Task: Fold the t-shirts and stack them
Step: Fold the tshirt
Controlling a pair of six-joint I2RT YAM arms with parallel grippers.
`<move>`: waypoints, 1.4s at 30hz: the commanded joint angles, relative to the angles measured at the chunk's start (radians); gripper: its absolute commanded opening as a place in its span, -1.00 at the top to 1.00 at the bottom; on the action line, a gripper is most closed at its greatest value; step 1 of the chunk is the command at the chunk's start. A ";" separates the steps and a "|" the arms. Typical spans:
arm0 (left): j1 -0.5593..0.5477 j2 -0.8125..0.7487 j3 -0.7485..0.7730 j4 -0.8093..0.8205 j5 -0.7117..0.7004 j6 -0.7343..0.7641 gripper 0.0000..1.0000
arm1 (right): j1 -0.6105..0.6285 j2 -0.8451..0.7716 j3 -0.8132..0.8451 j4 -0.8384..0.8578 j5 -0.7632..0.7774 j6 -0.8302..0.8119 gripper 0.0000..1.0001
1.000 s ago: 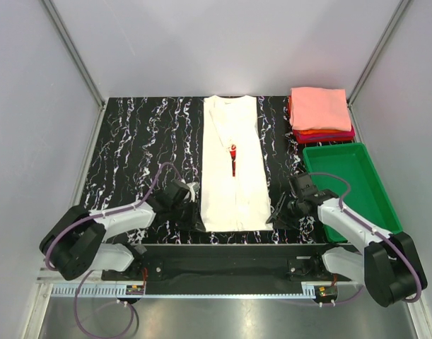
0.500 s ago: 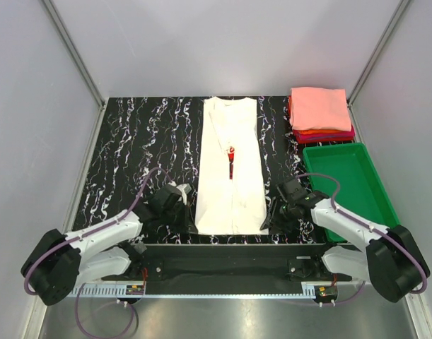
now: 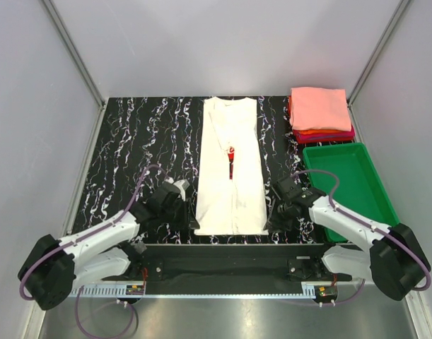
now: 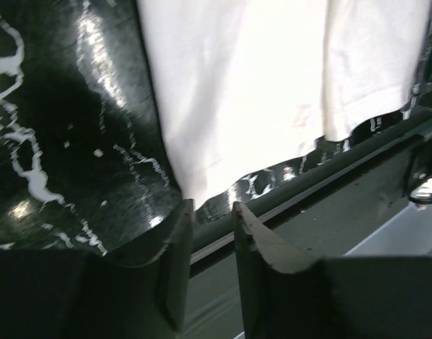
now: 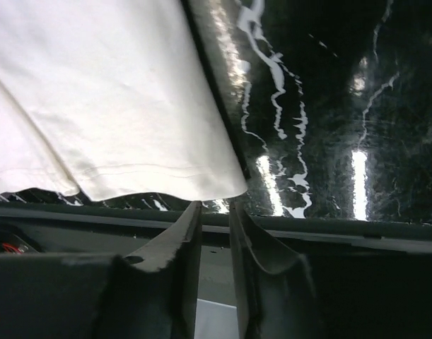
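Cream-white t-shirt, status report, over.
Left gripper and right gripper narrowly open, empty, at the near hem corners. Cream-white t-shirt folded into a long strip, flat, not yet stacked. Nothing in the way.

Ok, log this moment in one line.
shirt: long strip, flat | left tool: at its near-left corner, ajar, empty | right tool: near-right corner, ajar, empty
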State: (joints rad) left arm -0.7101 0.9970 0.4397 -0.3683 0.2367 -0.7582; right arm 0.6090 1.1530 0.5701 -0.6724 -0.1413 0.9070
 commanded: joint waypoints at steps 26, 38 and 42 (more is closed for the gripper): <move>-0.098 0.149 0.228 -0.034 -0.074 0.060 0.25 | 0.006 0.140 0.157 -0.064 0.091 -0.114 0.47; -0.160 0.430 0.370 0.072 0.070 0.099 0.20 | -0.035 0.244 0.180 -0.073 0.066 -0.183 0.34; -0.186 0.508 0.402 0.074 0.072 0.103 0.16 | -0.052 0.240 0.166 -0.070 0.045 -0.192 0.30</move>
State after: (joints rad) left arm -0.8791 1.4681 0.7879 -0.3340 0.2863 -0.6769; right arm 0.5728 1.4055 0.7292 -0.7349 -0.0799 0.7364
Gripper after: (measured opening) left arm 0.417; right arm 0.348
